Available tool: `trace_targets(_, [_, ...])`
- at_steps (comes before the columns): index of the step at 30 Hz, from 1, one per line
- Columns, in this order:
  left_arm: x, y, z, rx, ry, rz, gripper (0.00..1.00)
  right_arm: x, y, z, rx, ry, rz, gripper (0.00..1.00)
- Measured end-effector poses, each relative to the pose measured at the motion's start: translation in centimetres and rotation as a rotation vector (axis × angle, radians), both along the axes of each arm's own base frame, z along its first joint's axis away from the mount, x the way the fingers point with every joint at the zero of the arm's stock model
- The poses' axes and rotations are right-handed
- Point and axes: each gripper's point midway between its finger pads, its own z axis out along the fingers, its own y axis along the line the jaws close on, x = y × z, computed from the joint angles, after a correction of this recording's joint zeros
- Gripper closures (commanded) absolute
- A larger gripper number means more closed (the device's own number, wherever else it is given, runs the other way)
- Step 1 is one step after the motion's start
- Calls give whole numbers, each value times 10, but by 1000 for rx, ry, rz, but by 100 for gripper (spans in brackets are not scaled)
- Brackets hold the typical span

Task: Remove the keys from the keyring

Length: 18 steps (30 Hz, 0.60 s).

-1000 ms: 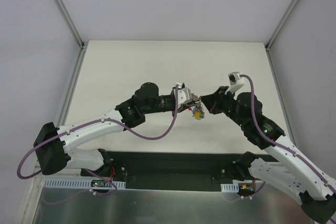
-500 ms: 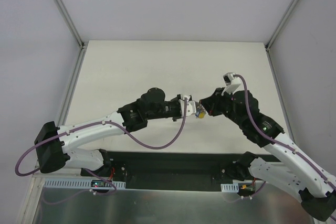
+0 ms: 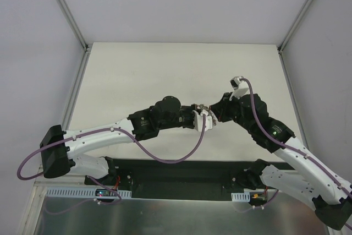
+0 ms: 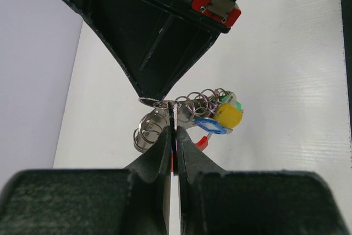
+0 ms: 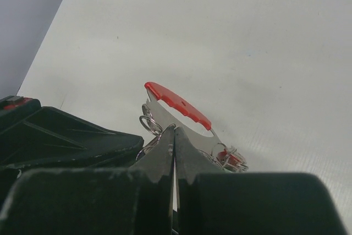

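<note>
As the left gripper (image 4: 174,115) was turned beside the right gripper (image 5: 174,130), both were pinched shut on the keys (image 4: 219,115) above the desk (image 3: 137,70) near five o'clock; none was freed from the keyring (image 4: 147,102).

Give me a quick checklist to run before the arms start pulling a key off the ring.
1. Left gripper shut on a thin metal part of the keys: ok.
2. Right gripper shut on the bunch, beside the red-headed key: ok.
3. Which piece each gripper pinches, key or keyring: cannot tell.
4. Ring gap opened for a key to slide out: cannot tell.
5. Grippers meeting tip to tip, with room to pull apart: ok.
</note>
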Motion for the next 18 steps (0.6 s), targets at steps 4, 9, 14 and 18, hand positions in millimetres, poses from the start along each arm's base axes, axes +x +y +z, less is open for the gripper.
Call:
trace_targets(4, [0,0,-1,17,-23,-3,100,0,0,-2,-8,2,-1,99])
trace_targets(9, [3,0,4,23,-48,-2,100,1,1,-2,-13,1,-4,100])
trace_targets(14, [2,-1,8,23,-67,-8,100,2,1,-1,-14,-4,-9,100])
trace_targets(18, [-3,-4,7,27,-72,-22,100,1,2,2,-14,-5,-6,100])
